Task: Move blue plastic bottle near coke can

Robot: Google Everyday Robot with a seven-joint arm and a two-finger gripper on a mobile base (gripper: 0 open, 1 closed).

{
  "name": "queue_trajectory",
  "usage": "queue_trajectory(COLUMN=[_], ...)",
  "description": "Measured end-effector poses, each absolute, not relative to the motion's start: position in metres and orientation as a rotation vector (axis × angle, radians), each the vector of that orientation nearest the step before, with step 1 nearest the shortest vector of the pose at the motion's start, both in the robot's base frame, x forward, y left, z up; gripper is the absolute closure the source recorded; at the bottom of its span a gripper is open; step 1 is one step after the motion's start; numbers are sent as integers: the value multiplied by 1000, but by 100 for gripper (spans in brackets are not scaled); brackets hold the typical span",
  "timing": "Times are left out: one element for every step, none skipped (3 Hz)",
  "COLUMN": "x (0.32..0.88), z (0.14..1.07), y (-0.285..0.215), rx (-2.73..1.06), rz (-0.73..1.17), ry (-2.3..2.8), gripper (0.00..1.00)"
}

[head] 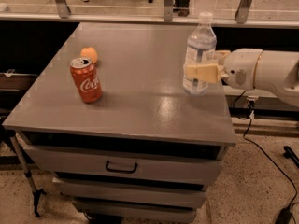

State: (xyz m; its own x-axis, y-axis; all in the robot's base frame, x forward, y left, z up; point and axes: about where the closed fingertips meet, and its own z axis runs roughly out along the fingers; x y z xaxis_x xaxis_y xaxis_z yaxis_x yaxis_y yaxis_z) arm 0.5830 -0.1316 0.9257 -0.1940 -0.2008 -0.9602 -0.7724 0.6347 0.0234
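Our gripper [199, 72] closes its fingers [207, 72] on the blue plastic bottle [200, 45] by the tabletop's [149, 111] right edge; open room lies left of them, toward the coke can [86, 80].

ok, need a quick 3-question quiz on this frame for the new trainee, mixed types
1. True or false: the gripper is clamped on the coke can.
2. Which sits closest to the coke can? A) blue plastic bottle B) orange fruit C) gripper
3. Fill in: the blue plastic bottle's cap is ____ (colour).

Key: 1 false, the jaws are shut on the blue plastic bottle, across the table from the can; 2 B; 3 white.
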Motion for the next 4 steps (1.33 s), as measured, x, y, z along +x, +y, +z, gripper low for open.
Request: queue_trajectory(x=[532, 502, 493, 494], z=[915, 922, 924, 914], y=[-97, -66, -41, -17], rx=[-836, -837, -847, -864], rz=[716, 776, 779, 755], ry=[1714, 1650, 1591, 1551], gripper=[100, 100, 100, 100])
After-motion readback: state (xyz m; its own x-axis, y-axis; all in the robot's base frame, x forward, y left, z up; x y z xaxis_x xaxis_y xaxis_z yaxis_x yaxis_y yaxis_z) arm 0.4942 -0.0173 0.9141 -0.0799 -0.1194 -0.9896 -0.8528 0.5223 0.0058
